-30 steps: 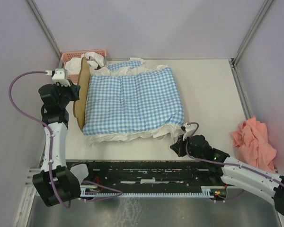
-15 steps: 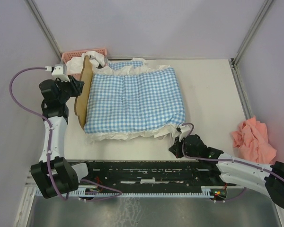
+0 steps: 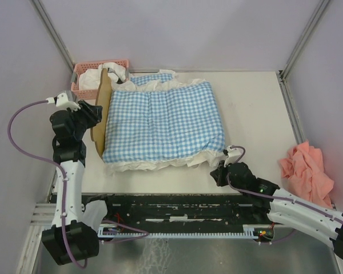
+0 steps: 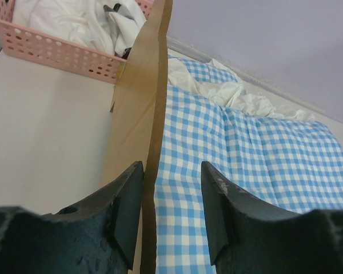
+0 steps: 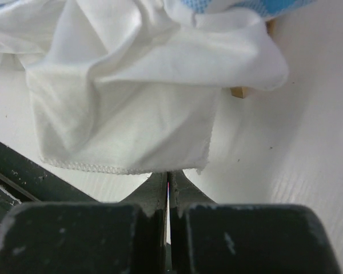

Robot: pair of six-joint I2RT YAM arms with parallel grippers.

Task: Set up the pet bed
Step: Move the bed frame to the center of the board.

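Note:
The pet bed shows as a light-wood headboard (image 3: 99, 114) standing on edge at the left of the blue-white gingham bedding (image 3: 163, 123), which covers the rest of the frame. My left gripper (image 3: 91, 114) is open and straddles the headboard's thin top edge (image 4: 150, 131); the left finger is close against the wood and the right finger is over the gingham (image 4: 246, 154). My right gripper (image 3: 216, 174) is shut at the bed's front right corner. Its tips (image 5: 169, 174) sit at the hem of the white ruffle (image 5: 131, 125). A wooden bed foot (image 5: 240, 91) peeks out beside it.
A pink basket (image 3: 83, 71) with white cloth stands behind the headboard and also shows in the left wrist view (image 4: 57, 51). A pink cloth (image 3: 306, 171) lies at the right edge. A black strip (image 3: 177, 208) runs along the near table edge.
My left gripper has moved down along the headboard toward the near side. My right gripper edged in at the bed's corner, then drew back slightly to the right.

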